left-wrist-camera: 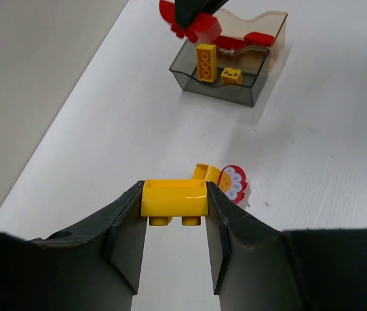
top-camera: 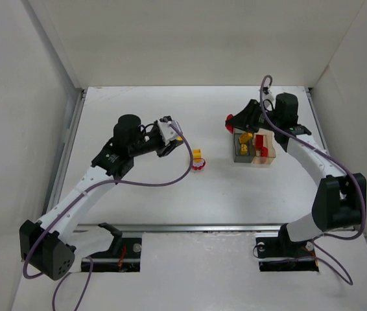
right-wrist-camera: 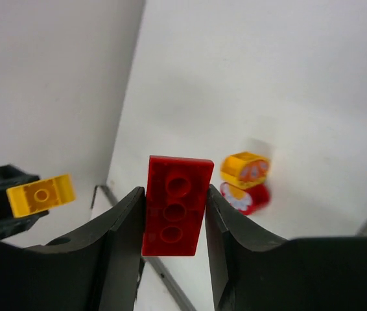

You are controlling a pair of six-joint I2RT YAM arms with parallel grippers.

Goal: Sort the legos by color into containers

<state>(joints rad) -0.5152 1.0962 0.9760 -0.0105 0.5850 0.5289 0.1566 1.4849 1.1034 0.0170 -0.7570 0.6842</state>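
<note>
My left gripper is shut on a yellow lego, held above the table left of centre. Beyond it on the table lie a small yellow lego and a red flower-printed piece. My right gripper is shut on a flat red lego and hovers at the far-left corner of the containers. The dark grey container holds two yellow legos. The clear tan container joined to it holds red legos.
White walls enclose the table on the left, back and right. A metal rail runs along the near edge in front of both arm bases. Purple cables loop from each arm.
</note>
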